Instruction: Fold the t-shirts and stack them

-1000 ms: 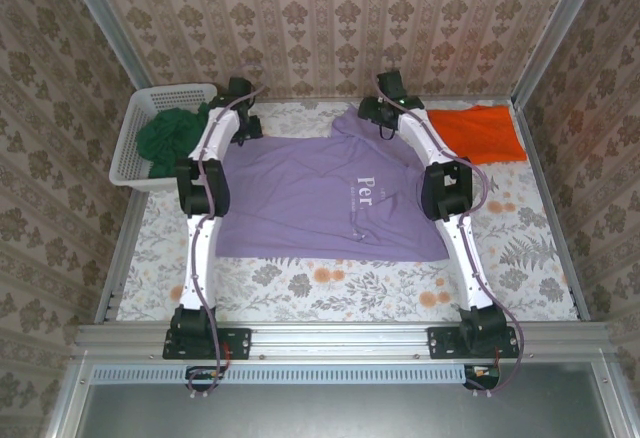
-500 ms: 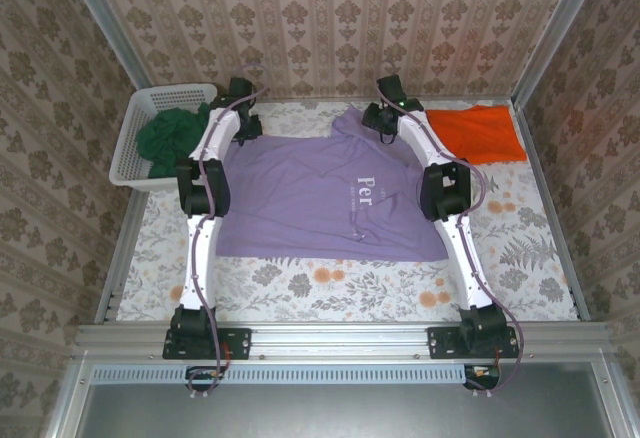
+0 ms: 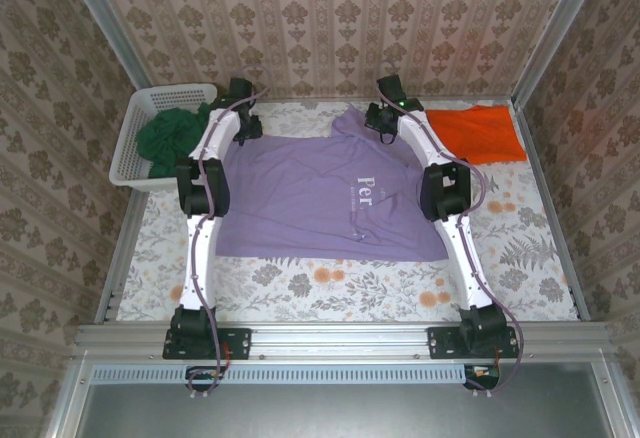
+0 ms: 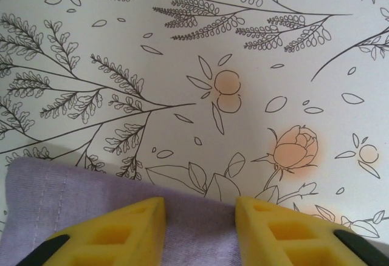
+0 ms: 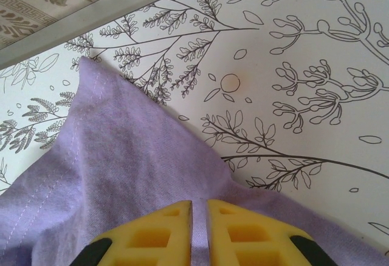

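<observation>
Top external shows the lilac t-shirt (image 3: 300, 203) spread flat mid-frame. Wrist views add the jaws: left gripper (image 4: 200, 211) apart over its hem, right gripper (image 5: 199, 211) pinched nearly together on a raised fold.

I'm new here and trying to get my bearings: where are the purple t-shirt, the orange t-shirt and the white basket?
purple t-shirt (image 3: 300, 198): overhead view, middle of its body.
orange t-shirt (image 3: 485, 133): overhead view, centre of the cloth.
white basket (image 3: 170, 92): overhead view, far rim.
</observation>
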Controlling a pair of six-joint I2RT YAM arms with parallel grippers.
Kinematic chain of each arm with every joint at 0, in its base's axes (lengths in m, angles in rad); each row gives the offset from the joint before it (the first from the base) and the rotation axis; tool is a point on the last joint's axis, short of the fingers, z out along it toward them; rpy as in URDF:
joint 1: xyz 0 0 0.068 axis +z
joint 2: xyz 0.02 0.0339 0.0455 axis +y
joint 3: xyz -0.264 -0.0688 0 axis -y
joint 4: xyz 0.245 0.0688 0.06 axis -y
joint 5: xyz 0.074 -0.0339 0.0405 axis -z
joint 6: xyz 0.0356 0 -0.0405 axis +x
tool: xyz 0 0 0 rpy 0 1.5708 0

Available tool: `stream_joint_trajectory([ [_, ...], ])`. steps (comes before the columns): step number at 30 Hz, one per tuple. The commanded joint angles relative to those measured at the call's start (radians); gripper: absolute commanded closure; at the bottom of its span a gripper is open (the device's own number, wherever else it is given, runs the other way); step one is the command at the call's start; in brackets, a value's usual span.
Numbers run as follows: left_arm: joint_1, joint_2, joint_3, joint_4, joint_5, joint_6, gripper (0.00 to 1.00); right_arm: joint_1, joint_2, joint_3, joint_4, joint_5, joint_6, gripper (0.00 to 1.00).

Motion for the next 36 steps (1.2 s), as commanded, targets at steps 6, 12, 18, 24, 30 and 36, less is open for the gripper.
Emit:
stream_joint_trajectory([
  [6,0.005,-0.01,-0.018,-0.028,-0.009,0.011,0.79,-0.006,-0.03,-0.016,0.023,-0.012,-0.019,0.88],
  [12,0.001,-0.043,-0.038,-0.007,-0.013,0.028,0.94,-0.007,-0.076,-0.059,0.057,-0.003,-0.046,0.93],
  [18,-0.024,-0.167,-0.21,0.144,-0.055,0.097,1.0,-0.007,-0.134,-0.132,0.12,-0.017,-0.064,0.99],
  [24,-0.037,-0.217,-0.282,0.193,-0.066,0.112,1.0,0.005,-0.214,-0.219,0.207,-0.039,-0.086,1.0],
  [30,-0.041,-0.29,-0.406,0.28,-0.069,0.123,1.0,0.007,-0.313,-0.371,0.309,-0.022,-0.093,1.0],
  [36,-0.042,-0.298,-0.424,0.278,-0.067,0.121,1.0,-0.007,-0.2,-0.207,0.153,0.028,-0.083,0.6],
])
